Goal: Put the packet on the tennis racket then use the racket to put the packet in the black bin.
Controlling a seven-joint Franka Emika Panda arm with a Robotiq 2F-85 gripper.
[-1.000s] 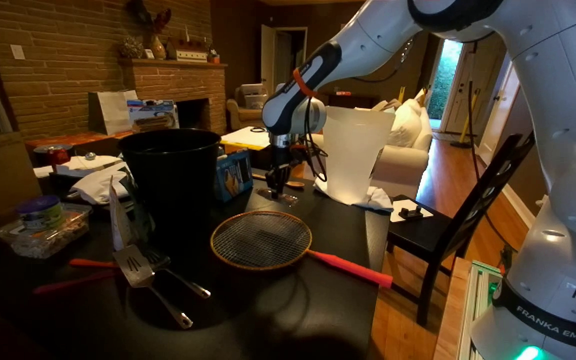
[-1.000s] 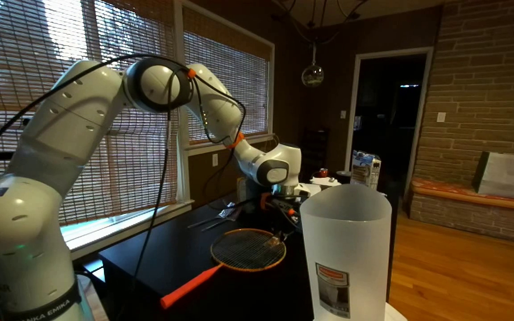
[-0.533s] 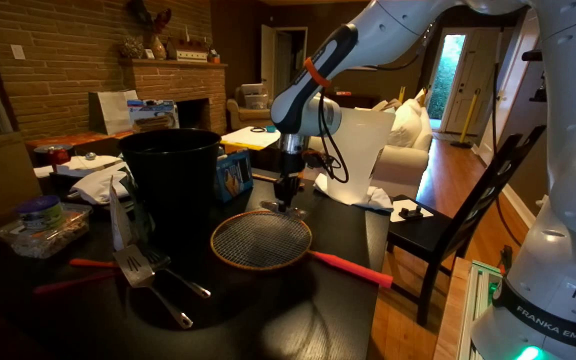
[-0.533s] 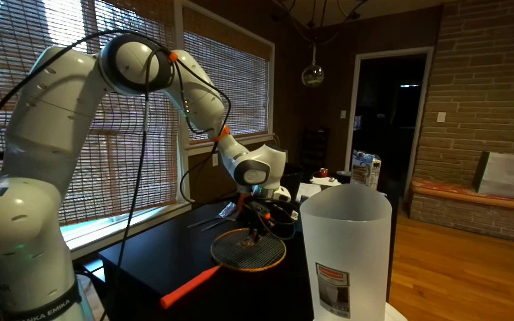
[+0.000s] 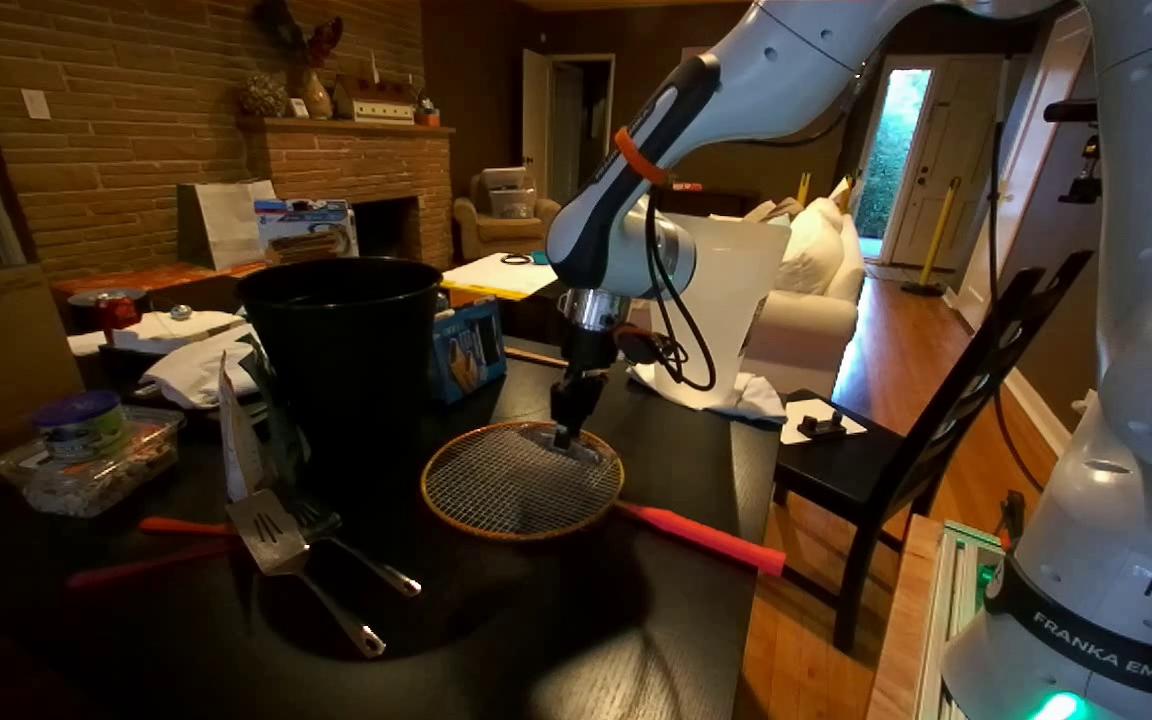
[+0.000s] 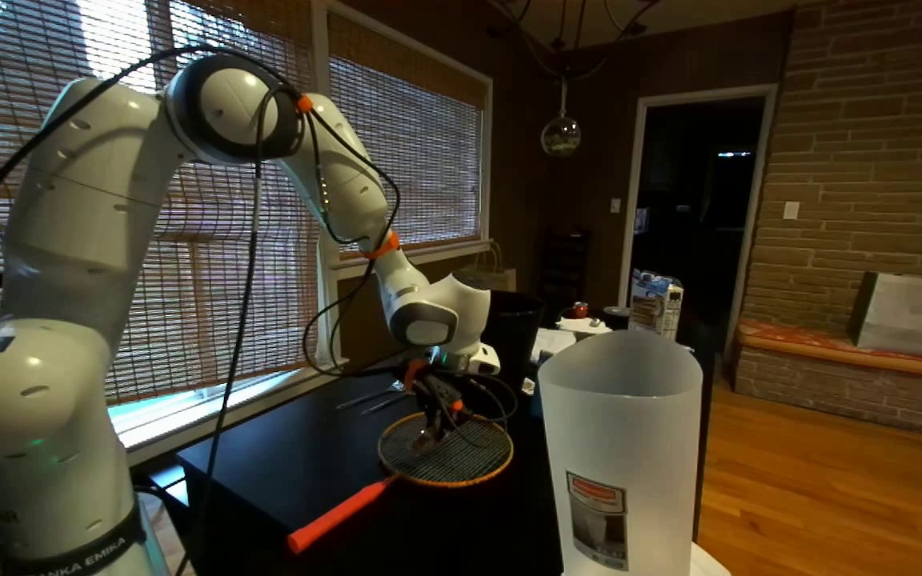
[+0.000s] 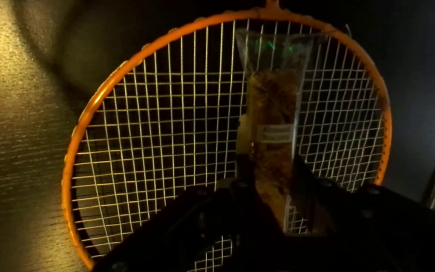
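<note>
My gripper is closed on the packet, a clear wrapper with brown contents and a small white label. Both lie over the tennis racket's strings in the wrist view; whether the packet touches the strings I cannot tell. In an exterior view the gripper points down at the far part of the racket head, the packet under its fingertips. The racket lies flat, its red handle toward the robot base. The black bin stands upright on the table, also partly visible behind the arm.
A tall whitish translucent bin stands at the table's edge. A blue box sits beside the black bin. Metal spatulas and a clear food container lie on the near side. A black chair stands past the table edge.
The arm has drawn back toward its base, carrying the packet from beyond the racket to over the racket head. The gripper has tilted somewhat. The racket has stayed put.
</note>
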